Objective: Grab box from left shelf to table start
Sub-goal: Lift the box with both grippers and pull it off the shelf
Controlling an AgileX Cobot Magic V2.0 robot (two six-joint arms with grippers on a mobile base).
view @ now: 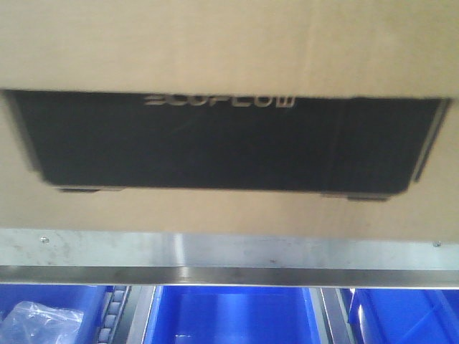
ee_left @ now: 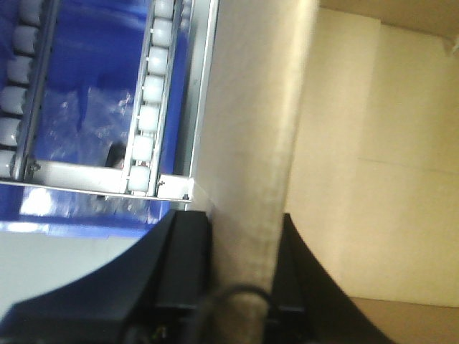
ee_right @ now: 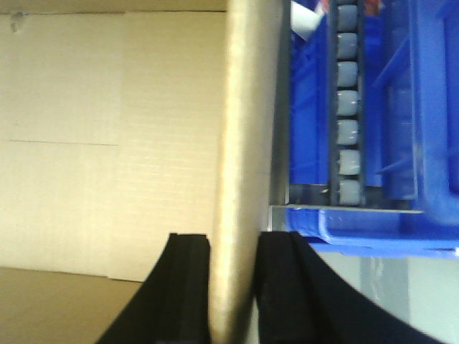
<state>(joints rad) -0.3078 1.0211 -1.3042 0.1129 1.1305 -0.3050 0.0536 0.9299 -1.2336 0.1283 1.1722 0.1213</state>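
while left pincer [ee_left: 240, 226] and right pincer [ee_right: 233, 242] clamp its walls, the brown box [view: 229, 43] shows a black panel [view: 229, 143].

Tight quarters: the box [view: 229, 43] fills the front view edge to edge above the shelf [view: 229, 251] rail. The left gripper [ee_left: 240, 218] pinches a cardboard wall, rollers [ee_left: 147, 107] crowding its outer finger. The right gripper [ee_right: 233, 236] pinches likewise, a blue bin [ee_right: 373, 240] just beside
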